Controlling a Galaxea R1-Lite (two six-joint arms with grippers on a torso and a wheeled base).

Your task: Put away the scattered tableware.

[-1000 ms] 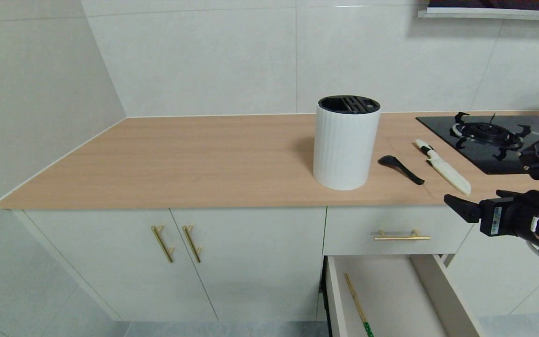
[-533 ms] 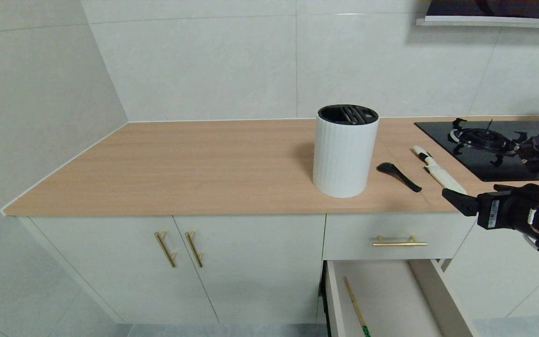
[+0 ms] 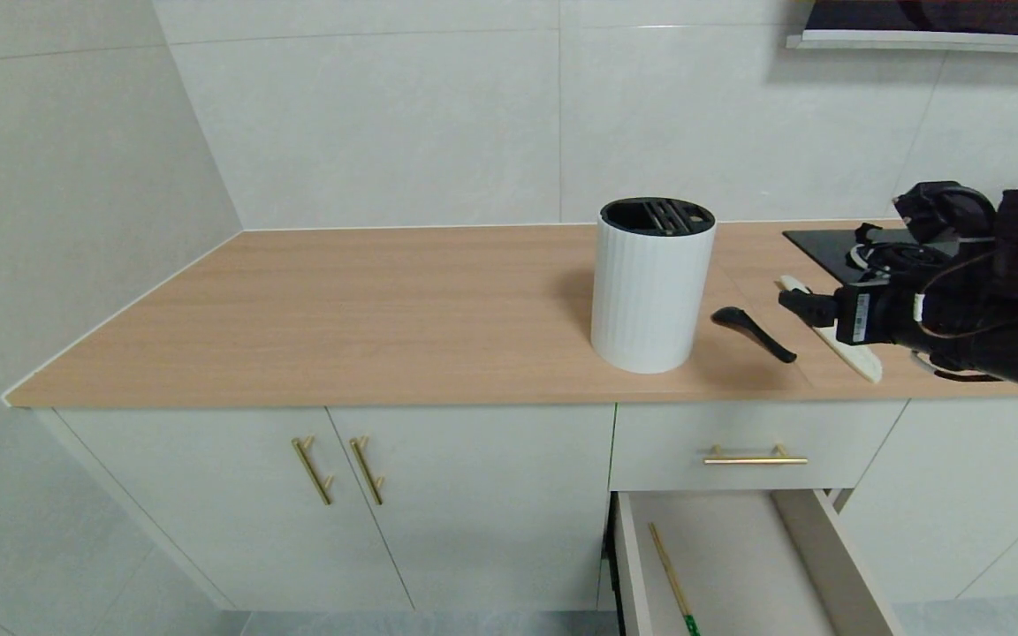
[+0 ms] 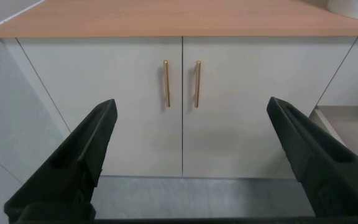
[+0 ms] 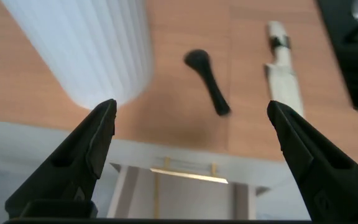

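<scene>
Where right arm (image 3: 968, 318) crosses, knife (image 3: 855, 357) is half-hidden.

Spoon (image 3: 752, 332) between holder (image 3: 650, 300) and knife (image 3: 859, 360)

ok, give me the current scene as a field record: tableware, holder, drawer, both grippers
surface: wooden countertop
holder: white ribbed holder, upright, slotted black top
spoon: black spoon, flat on the countertop between holder and knife
knife: white knife, flat, next to the stove
drawer: lower drawer open, thin wooden stick inside
right gripper: open, empty, above the knife
left gripper: open, empty, facing the cupboard doors
</scene>
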